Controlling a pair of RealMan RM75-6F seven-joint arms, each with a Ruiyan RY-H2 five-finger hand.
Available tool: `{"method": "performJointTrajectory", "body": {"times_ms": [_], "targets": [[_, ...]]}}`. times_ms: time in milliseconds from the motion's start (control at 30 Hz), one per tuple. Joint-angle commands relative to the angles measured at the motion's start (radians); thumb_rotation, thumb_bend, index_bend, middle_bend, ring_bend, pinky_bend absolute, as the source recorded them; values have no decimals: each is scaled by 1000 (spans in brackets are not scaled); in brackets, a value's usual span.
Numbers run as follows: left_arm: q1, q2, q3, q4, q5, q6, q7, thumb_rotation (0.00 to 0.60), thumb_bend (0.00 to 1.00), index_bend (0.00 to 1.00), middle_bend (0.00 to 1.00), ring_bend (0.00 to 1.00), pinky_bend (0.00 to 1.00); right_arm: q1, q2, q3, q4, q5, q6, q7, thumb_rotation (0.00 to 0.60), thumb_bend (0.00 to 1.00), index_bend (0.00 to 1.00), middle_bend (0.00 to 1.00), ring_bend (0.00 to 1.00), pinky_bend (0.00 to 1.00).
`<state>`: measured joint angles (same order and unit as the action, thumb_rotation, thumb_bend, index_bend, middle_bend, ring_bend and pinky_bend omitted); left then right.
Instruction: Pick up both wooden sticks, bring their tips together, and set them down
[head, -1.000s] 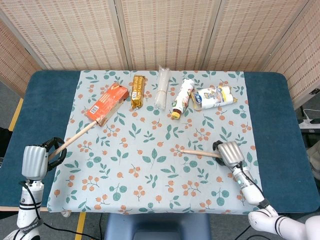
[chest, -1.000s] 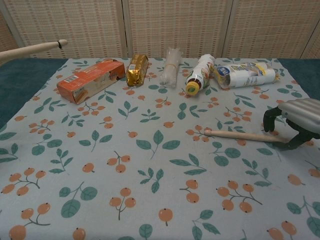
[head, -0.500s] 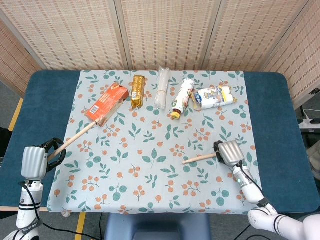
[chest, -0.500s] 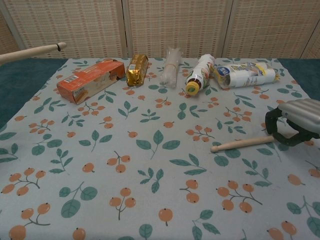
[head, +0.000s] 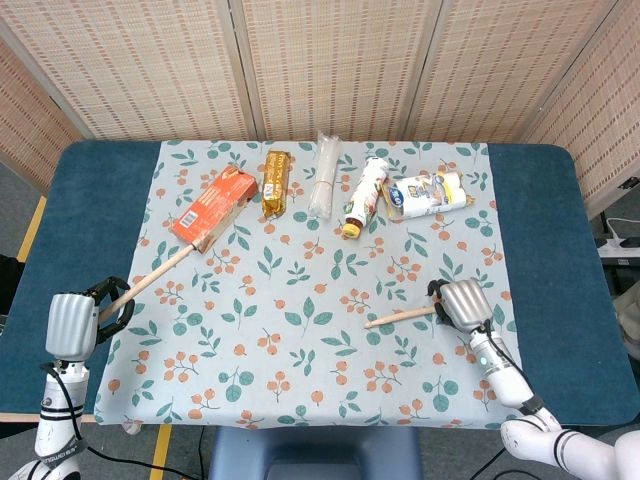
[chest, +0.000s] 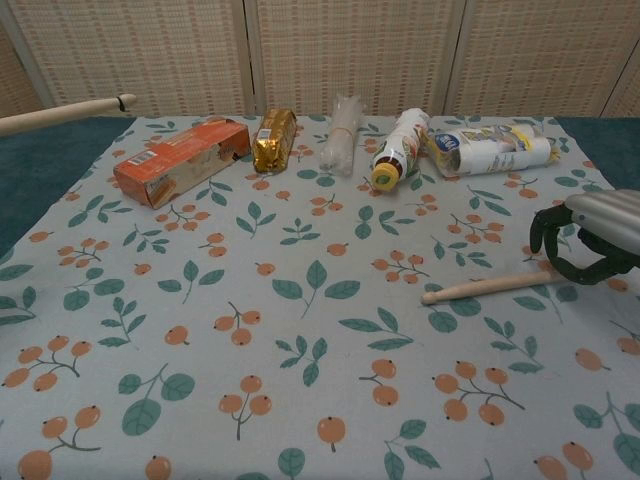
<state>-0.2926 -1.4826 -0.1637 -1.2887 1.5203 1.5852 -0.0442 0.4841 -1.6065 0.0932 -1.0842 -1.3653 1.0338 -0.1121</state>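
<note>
Left hand (head: 72, 325): ribbed silver-grey back plate, black fingers; slim white forearm below, thin black cable alongside. Right hand (head: 465, 304): same silver ribbed shell, black fingers (chest: 556, 262); white wrist segment, black cable, rounded white arm link near bottom edge.

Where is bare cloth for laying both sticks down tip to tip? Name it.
The widest free patch is mid-cloth, between the left stick's tip and the right stick's tip, running to the near edge. The far edge is crowded: orange carton, gold packet, clear sleeve, bottle, white pack.
</note>
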Motion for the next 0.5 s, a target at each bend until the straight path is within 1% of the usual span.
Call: {"method": "performJointTrajectory", "body": {"times_ms": [33, 167, 300, 500], "targets": [[0, -1, 1, 0, 1, 0, 3, 600, 412, 733, 916, 1000, 1000, -3, 19, -9, -23, -7, -5, 8, 600, 379, 416, 454, 871, 984], [0, -8, -3, 8, 0, 5, 15, 600, 414, 733, 916, 1000, 1000, -4, 38, -25, -47, -11, -19, -13, 600, 326, 407, 443, 871, 984], [1, -12, -3, 16, -2, 5, 13, 600, 413, 733, 917, 1000, 1000, -2, 30, -35, -39, -9, -31, -40, 600, 289, 401, 439, 871, 984], [5, -11, -3, 23, -9, 2, 2, 600, 412, 733, 916, 1000, 1000, 3, -6, -34, 7, -12, -27, -53, 600, 279, 420, 438, 871, 984]]}}
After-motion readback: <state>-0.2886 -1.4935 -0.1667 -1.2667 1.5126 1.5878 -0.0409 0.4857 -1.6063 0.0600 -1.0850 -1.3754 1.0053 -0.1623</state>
